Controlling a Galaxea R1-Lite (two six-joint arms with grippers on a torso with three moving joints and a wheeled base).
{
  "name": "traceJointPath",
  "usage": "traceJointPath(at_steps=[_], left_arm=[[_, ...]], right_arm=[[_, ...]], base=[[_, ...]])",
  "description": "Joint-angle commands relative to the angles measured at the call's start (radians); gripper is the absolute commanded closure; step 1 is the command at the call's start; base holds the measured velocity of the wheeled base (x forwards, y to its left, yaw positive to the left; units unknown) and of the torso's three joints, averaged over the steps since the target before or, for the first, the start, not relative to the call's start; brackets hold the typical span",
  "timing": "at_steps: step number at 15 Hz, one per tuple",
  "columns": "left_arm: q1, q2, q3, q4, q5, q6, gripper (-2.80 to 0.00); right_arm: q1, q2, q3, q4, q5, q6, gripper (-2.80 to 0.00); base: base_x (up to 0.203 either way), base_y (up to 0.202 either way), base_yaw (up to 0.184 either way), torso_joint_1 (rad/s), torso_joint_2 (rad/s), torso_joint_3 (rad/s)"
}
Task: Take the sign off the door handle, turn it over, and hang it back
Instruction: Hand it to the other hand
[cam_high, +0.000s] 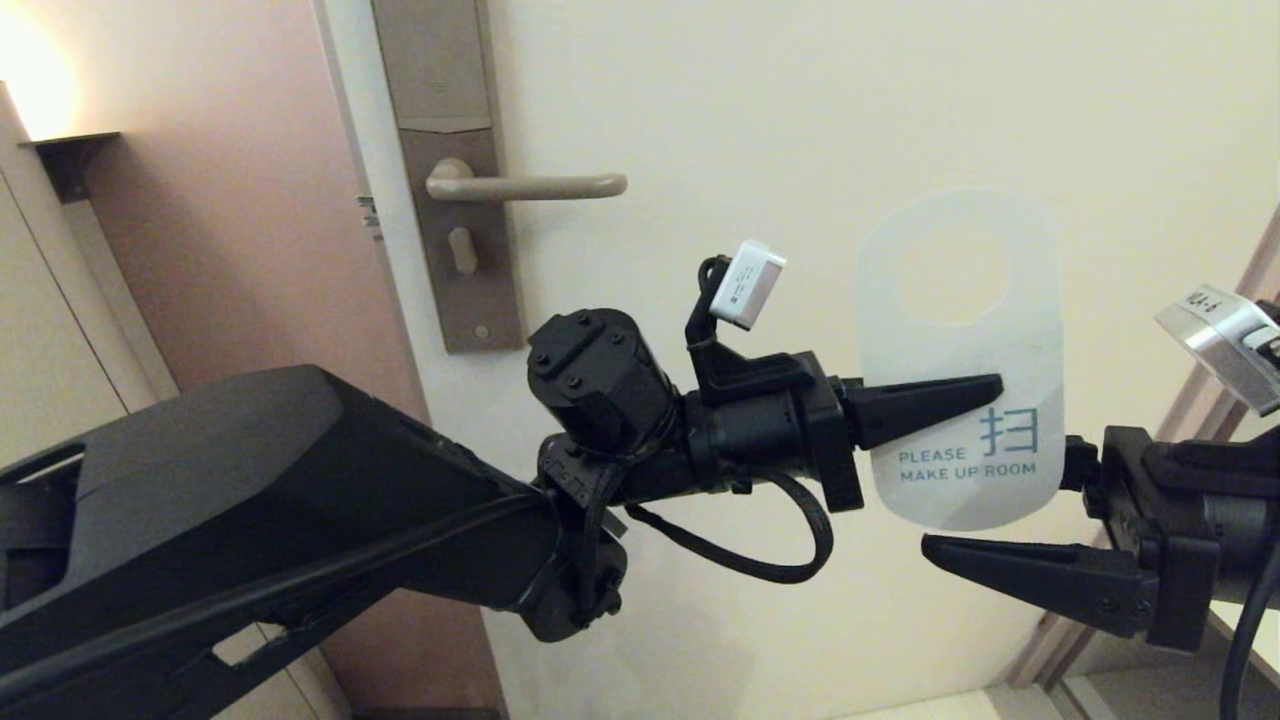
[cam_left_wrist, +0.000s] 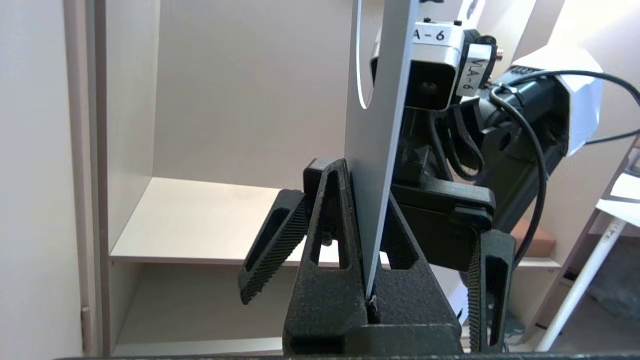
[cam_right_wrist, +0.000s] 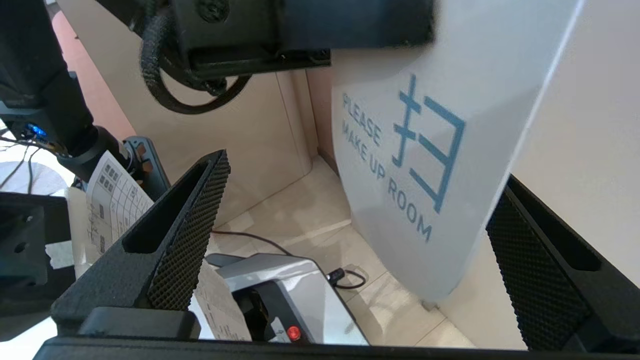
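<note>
The sign (cam_high: 905, 350) is off the door handle (cam_high: 530, 185) and held upright to the handle's right, in front of the door. Its white "PLEASE MAKE UP ROOM" face is towards me. My left gripper (cam_high: 985, 390) is shut on the sign's middle from the left. In the left wrist view the sign (cam_left_wrist: 375, 125) stands edge-on between the shut fingers of the left gripper (cam_left_wrist: 367, 200). My right gripper (cam_high: 915, 495) is open, with its jaws either side of the sign's lower end. In the right wrist view the sign (cam_right_wrist: 450, 100) hangs between the wide-open fingers of the right gripper (cam_right_wrist: 362, 167).
The cream door (cam_high: 800, 100) carries a tall brown backplate (cam_high: 470, 280). A pinkish wall (cam_high: 220, 200) is to the left. Open shelves (cam_left_wrist: 200, 215) show behind the sign. A grey device (cam_right_wrist: 280, 290) and a cable lie on the floor below.
</note>
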Motion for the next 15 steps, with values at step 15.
traceJointPath(at_steps=[15], left_arm=[[-0.017,-0.024,0.041,-0.008,0.042,-0.009,0.00]], right_arm=[[0.001,-0.007,-0.005,-0.001,0.002,0.001,-2.80]], base=[[0.000,0.000,0.000,0.000,0.00,0.000]])
